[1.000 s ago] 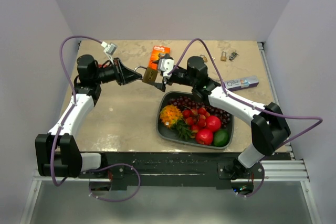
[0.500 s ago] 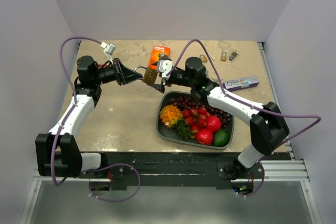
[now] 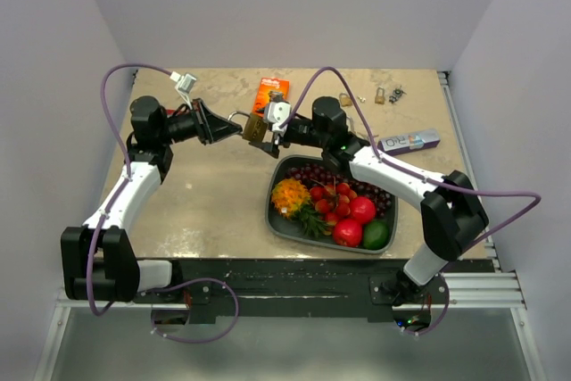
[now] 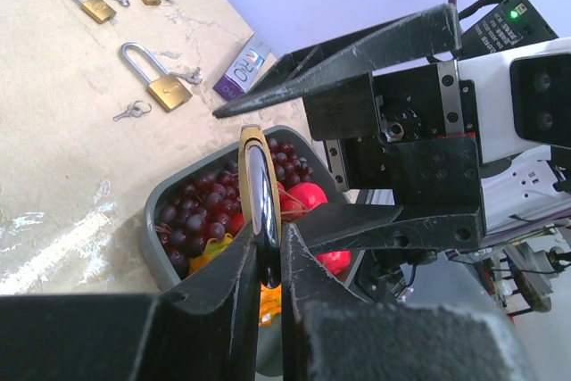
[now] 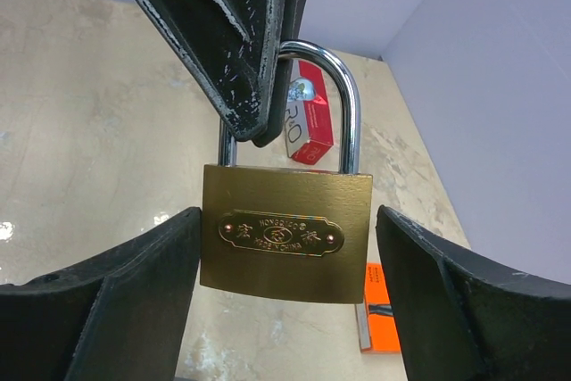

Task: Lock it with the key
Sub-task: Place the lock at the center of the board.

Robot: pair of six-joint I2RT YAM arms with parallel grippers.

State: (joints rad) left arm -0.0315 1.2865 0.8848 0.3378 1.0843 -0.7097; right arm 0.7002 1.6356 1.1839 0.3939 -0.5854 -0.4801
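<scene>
A brass padlock with a steel shackle hangs in the air above the table, also seen in the top view. My left gripper is shut on the shackle and holds the padlock edge-on in the left wrist view. My right gripper is open, with one finger on each side of the brass body; the left finger is close against it and the right finger stands apart. No key shows in the padlock or in either gripper.
A grey tray of fruit sits just below the right arm. An orange packet and a tube box lie on the table. Small padlocks and loose keys lie at the back.
My right arm has barely moved, but its open fingers have closed slightly towards the padlock body. My left gripper still holds the shackle in about the same place.
</scene>
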